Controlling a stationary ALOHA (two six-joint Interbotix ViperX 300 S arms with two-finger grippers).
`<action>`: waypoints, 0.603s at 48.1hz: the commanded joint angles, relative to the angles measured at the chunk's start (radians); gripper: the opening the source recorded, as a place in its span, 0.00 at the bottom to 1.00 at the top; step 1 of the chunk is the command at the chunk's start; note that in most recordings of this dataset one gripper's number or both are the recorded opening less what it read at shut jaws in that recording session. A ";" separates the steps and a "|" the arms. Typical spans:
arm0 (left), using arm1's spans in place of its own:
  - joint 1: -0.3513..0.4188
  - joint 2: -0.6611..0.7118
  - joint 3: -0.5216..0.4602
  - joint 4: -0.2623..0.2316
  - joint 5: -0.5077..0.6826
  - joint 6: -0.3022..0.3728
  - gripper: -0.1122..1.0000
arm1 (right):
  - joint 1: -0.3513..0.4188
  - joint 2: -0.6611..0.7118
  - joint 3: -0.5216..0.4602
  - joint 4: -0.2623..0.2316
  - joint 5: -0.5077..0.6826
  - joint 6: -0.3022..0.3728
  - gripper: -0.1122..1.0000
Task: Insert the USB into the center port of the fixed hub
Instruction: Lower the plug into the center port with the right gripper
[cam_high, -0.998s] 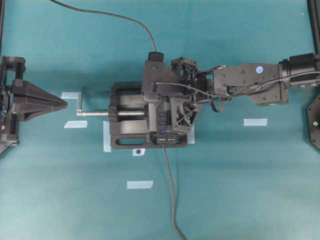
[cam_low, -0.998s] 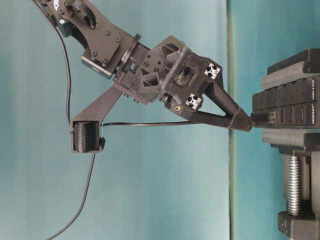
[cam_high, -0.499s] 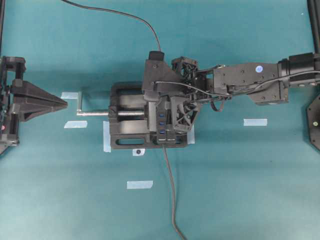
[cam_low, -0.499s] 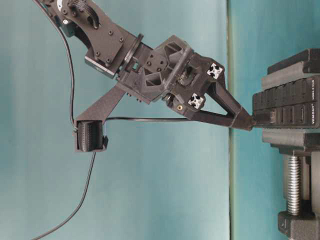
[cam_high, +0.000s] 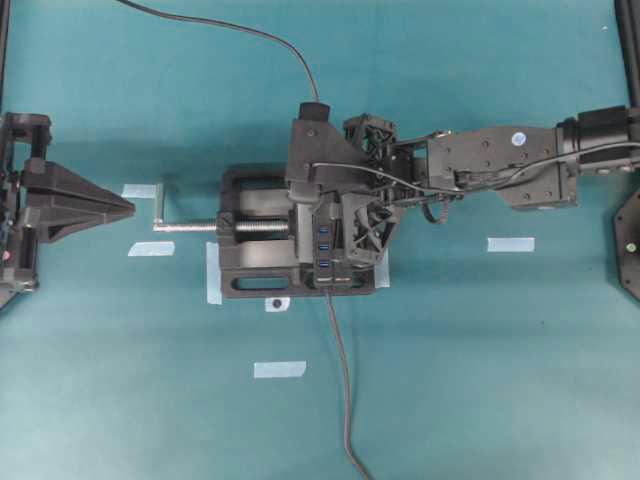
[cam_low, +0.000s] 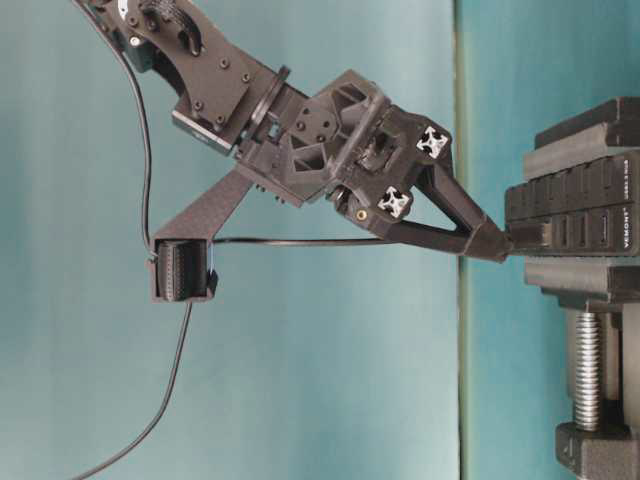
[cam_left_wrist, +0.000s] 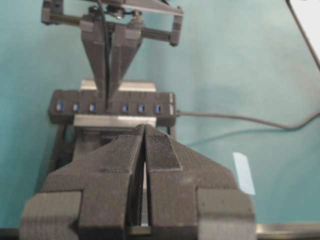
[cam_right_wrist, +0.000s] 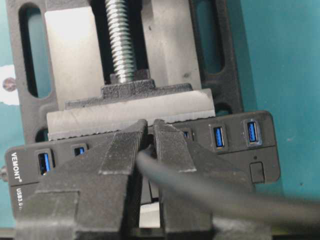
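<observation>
On the fixed hub (cam_left_wrist: 114, 106), seven ports

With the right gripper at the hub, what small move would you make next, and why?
Probably keep pressing the plug straight into the hub. The right gripper is shut on it, its tip sits at the middle slot, and some plug shows outside, so it seems not fully seated.
</observation>
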 joint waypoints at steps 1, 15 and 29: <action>0.003 0.005 -0.011 0.002 -0.005 -0.003 0.10 | -0.002 0.003 -0.003 0.005 0.005 0.012 0.17; 0.005 0.005 -0.011 0.003 -0.005 -0.003 0.10 | -0.002 0.008 0.006 0.021 0.006 0.012 0.17; 0.006 0.002 -0.009 0.003 -0.005 -0.003 0.10 | -0.003 0.008 0.029 0.026 0.011 0.012 0.17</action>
